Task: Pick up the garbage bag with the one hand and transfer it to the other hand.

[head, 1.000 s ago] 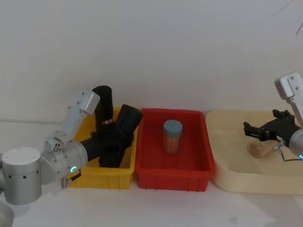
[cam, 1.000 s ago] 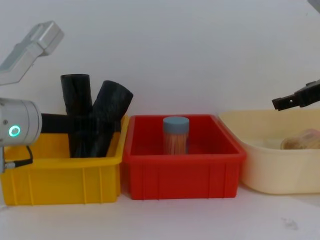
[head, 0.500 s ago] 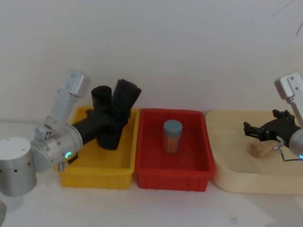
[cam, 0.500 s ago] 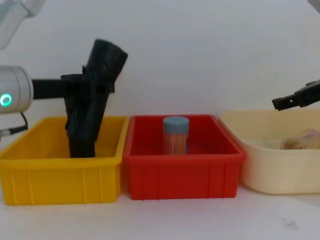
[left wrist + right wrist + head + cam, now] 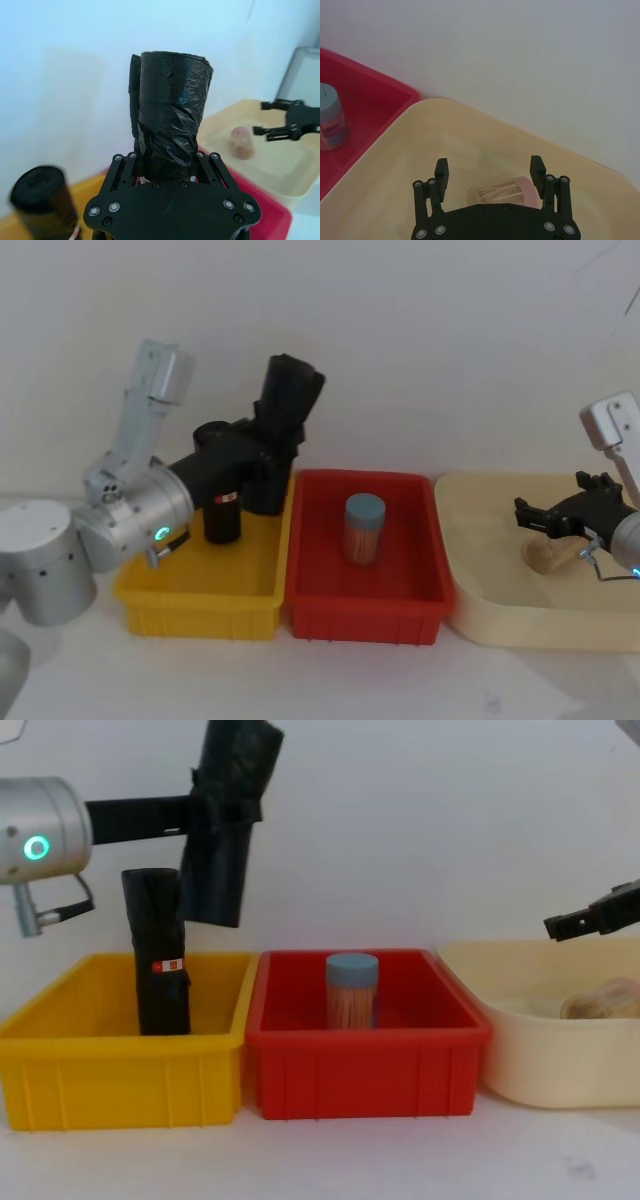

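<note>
The garbage bag (image 5: pixel 287 405), a plain black glossy roll, hangs tilted in the air above the yellow bin (image 5: pixel 200 612). My left gripper (image 5: pixel 265 455), the one with the green wrist ring, is shut on the roll's middle. The chest view shows the garbage bag (image 5: pixel 228 830) held clear of the bin rim by the left gripper (image 5: pixel 232 815). In the left wrist view the garbage bag (image 5: pixel 170 120) rises between the left gripper's (image 5: pixel 167 161) fingers. My right gripper (image 5: pixel 525 513), with its blue ring, hovers open over the beige tray (image 5: pixel 520 625), far from the bag.
A second black roll with a red-and-white label (image 5: pixel 160 970) stands upright in the yellow bin (image 5: pixel 120 1080). A blue-lidded jar (image 5: pixel 364 528) stands in the red bin (image 5: pixel 360 618). Another jar (image 5: pixel 502 191) lies in the beige tray under the right gripper (image 5: pixel 489 165).
My left gripper has lifted the garbage bag up out of the yellow bin and slightly to the right. The labelled roll stays standing in the bin. The right arm has not moved.
</note>
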You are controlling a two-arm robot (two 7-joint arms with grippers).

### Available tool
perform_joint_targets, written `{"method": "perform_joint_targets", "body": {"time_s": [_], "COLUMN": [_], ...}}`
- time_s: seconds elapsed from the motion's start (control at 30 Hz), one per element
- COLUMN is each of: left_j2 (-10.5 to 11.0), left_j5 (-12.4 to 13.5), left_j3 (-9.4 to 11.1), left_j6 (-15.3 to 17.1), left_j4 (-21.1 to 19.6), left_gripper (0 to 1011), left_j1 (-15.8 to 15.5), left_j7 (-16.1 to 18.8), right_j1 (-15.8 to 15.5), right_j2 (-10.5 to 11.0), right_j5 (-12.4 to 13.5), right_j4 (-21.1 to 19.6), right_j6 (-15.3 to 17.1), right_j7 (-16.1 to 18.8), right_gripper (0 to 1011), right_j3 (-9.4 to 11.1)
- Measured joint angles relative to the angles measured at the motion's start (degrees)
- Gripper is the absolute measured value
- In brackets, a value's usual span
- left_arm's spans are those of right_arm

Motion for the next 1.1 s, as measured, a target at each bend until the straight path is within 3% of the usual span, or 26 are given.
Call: {"method": "perform_joint_targets", "body": {"time_s": [0.43,0.83,1.1], "left_j2": [-4.1,-11.3,-13.7], "left_j5": [-2.4,-5.0,-5.9], "left_j3": [4.0,7.8,8.9], "left_j6": [-0.6,-4.4,-6.4], "left_j4": [7.4,21.9,27.1], "left_gripper": [441,441,441], "left_j1": [-6.1,-14.2,-16.9], "left_j7": [-5.9,-14.1,-16.8], "right_j1": [0.0,0.0,-0.1], "right_j2": [0.0,0.0,-0.1], "right_j5": [0.0,0.0,0.0], "right_j4": [0.0,0.0,-0.3], "right_j6": [0.0,0.0,-0.2], "right_j7": [0.0,0.0,0.0], "right_gripper": [1001,1001,1001], "right_j3": [0.0,0.0,0.3]}}
